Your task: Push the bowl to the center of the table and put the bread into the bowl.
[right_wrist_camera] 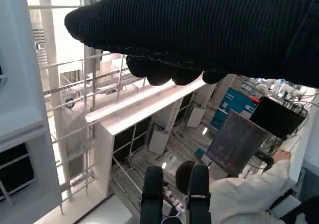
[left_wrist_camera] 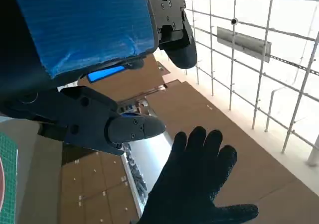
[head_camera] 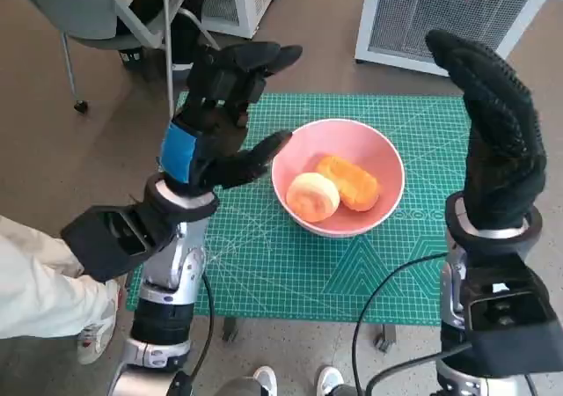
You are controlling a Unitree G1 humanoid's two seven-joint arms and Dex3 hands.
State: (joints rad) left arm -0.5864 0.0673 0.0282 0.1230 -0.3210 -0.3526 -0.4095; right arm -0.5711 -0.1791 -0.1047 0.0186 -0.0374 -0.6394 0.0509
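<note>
You're looking at the bread (head_camera: 349,182) already lying inside the pink bowl (head_camera: 380,154), an orange-brown loaf resting on the bowl's floor with a paler round bun (head_camera: 312,196) touching it on the robot's left. The loaf's long axis is running across the bowl on a slant, its nearer end pointing toward your right arm and its farther end toward the bowl's back rim on the left. It's sitting low in the bowl, which I'd judge is why it's staying put with nothing holding it.

The bowl is sitting on the green cutting mat (head_camera: 400,264) covering the counter, roughly in the middle of it, so both parts of the task look done to me.

Your left hand (head_camera: 224,119) is hovering just beside the bowl's left rim, fingers spread and grasping nothing, lifted above the mat. Your right hand (head_camera: 493,128) is raised at the mat's right edge, well apart from the bowl, glove flat and fingers extended upward, released and empty. Both wrist cameras are pointing up at the ceiling, which fits hands raised off the work.
</note>
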